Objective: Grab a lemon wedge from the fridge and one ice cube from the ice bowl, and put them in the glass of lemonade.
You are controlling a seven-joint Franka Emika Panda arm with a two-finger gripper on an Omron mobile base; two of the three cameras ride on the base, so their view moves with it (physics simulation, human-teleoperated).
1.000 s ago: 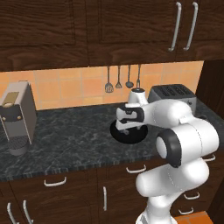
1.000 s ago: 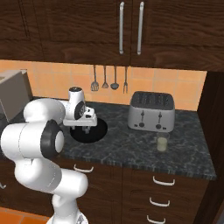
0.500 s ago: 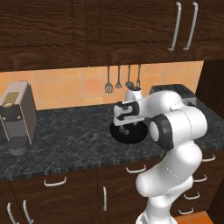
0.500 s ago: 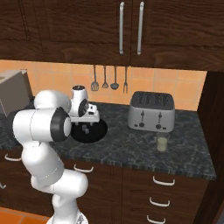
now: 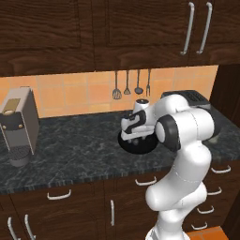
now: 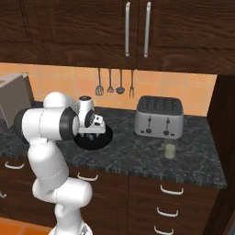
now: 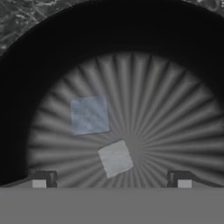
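Observation:
The glossy black ice bowl sits mid-counter. In the hand view two pale bluish-grey ice cubes lie on its ribbed floor: a larger-looking one up left and one lying between my fingertips. My gripper points straight down into the bowl, open, with its fingertips wide on both sides of the nearer cube and nothing gripped. The glass of lemonade stands on the counter in front of the toaster's right end. The lemon wedge and fridge are out of view.
A silver four-slot toaster stands right of the bowl. A grey coffee machine is at the counter's far left. Utensils hang on the tiled wall behind. Dark cabinets hang above; drawers with handles run below the counter edge.
The arm has swung its elbow and the hand has lowered deeper into the bowl. The jaws stay wide open; the bowl, glass and toaster have not moved.

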